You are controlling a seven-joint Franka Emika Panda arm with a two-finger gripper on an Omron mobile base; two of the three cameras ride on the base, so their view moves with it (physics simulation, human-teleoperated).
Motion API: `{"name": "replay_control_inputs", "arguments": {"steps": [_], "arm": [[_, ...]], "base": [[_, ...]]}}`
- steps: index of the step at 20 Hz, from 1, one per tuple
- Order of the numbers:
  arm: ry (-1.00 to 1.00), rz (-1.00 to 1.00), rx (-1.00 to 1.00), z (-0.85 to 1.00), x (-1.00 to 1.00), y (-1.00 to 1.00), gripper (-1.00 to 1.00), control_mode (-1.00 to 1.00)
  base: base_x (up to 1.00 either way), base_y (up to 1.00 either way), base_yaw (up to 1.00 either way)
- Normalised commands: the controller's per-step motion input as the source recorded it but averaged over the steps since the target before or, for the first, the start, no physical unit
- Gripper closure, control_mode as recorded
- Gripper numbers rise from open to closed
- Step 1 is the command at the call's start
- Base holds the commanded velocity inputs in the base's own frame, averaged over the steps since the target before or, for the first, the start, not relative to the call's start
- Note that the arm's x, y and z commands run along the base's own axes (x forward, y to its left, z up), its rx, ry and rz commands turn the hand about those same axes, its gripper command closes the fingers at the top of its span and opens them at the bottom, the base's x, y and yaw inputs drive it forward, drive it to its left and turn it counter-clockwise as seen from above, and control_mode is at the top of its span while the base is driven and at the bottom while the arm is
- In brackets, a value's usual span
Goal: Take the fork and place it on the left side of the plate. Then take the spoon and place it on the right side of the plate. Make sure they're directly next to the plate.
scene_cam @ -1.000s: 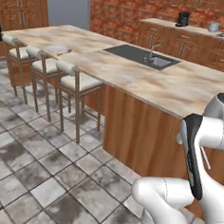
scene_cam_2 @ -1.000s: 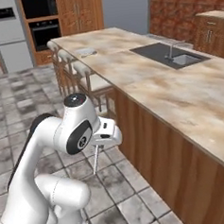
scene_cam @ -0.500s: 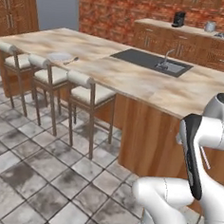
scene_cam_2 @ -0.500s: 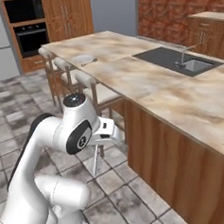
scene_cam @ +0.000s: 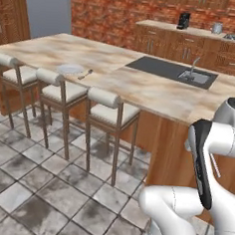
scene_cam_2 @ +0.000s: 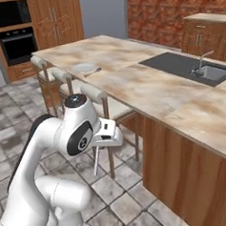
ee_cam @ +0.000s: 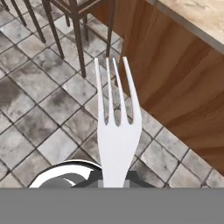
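Note:
My gripper [scene_cam_2: 99, 145] is shut on the fork [scene_cam_2: 96, 161], a pale slim piece that hangs down from it over the tiled floor, beside the island's wooden side. In the hand view the fork [ee_cam: 116, 131] rises straight from the bottom middle, tines pointing away, with floor tiles behind it. The plate [scene_cam: 69, 68] is a small pale round dish on the marble island top, far ahead and to the left. Just right of it lies the spoon [scene_cam: 85, 74], slim and grey. From the right base view the plate [scene_cam_2: 83, 67] and the spoon [scene_cam_2: 94, 71] lie close together.
Three stools [scene_cam: 110, 111] stand along the island's near side below the plate. A dark sink [scene_cam: 195, 75] with a tap is set into the island top [scene_cam: 142, 86] to the right. Grey floor tiles [scene_cam: 29, 182] spread to the left.
The base has driven on, so the whole scene has shifted; the island, stools and plate now stand closer and more central. The arm and the held fork keep the same pose.

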Motion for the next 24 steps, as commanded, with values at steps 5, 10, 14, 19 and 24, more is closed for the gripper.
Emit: {"name": "replay_control_inputs", "arguments": {"steps": [5, 10, 14, 19, 24], "arm": [[0.00, 0.00, 0.00, 0.00, 0.00, 0.00, 1.00, 1.00], [0.00, 0.00, 0.00, 0.00, 0.00, 0.00, 1.00, 1.00], [0.00, 0.00, 0.00, 0.00, 0.00, 0.00, 1.00, 1.00], [0.00, 0.00, 0.00, 0.00, 0.00, 0.00, 1.00, 1.00], [0.00, 0.00, 0.00, 0.00, 0.00, 0.00, 1.00, 1.00]], "base": [[0.76, 1.00, -0.21], [0.75, 1.00, -0.21], [0.75, 1.00, -0.21], [0.76, 1.00, -0.22], [0.76, 1.00, -0.22]]}}
